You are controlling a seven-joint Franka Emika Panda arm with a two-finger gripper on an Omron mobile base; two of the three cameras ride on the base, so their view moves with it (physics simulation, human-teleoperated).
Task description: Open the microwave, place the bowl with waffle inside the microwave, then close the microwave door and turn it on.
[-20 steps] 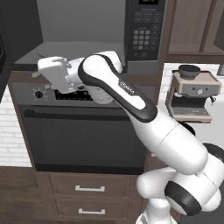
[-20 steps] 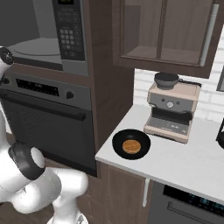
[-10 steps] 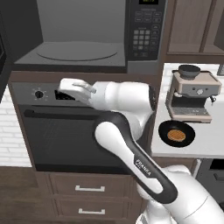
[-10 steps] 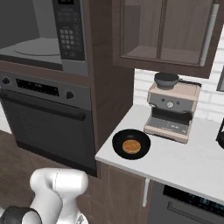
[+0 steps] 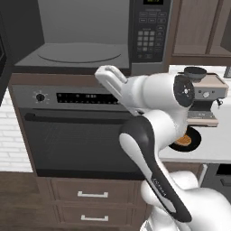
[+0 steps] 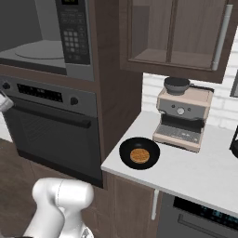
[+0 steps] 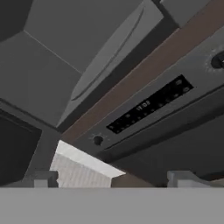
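The microwave point(image 5: 81, 31) stands open above the wall oven, its grey cavity and round turntable point(image 5: 81, 52) bare. Its keypad point(image 5: 150, 36) is on the right. The microwave door point(image 5: 2, 54) shows as a dark panel swung out at the far left edge. The black bowl with waffle point(image 6: 139, 155) sits on the white counter in front of the coffee machine, partly behind my arm point(image 5: 185, 140) in the left base view. My gripper point(image 5: 100, 72) hangs just below the cavity's front edge, in front of the oven's control panel. In the hand view its fingertips point(image 7: 43, 179) stand wide apart, open and empty.
The wall oven point(image 5: 85, 135) with its display, knobs and long bar handle fills the space under the microwave. A coffee machine point(image 6: 182, 116) stands on the counter point(image 6: 209, 172) behind the bowl. Wall cabinets point(image 6: 176, 32) hang above it. Drawers point(image 5: 92, 195) sit below the oven.
My hand has swung to the right along the oven's control panel, from its left part to below the cavity's right half. The arm has folded in front of the oven. The bowl has not moved.
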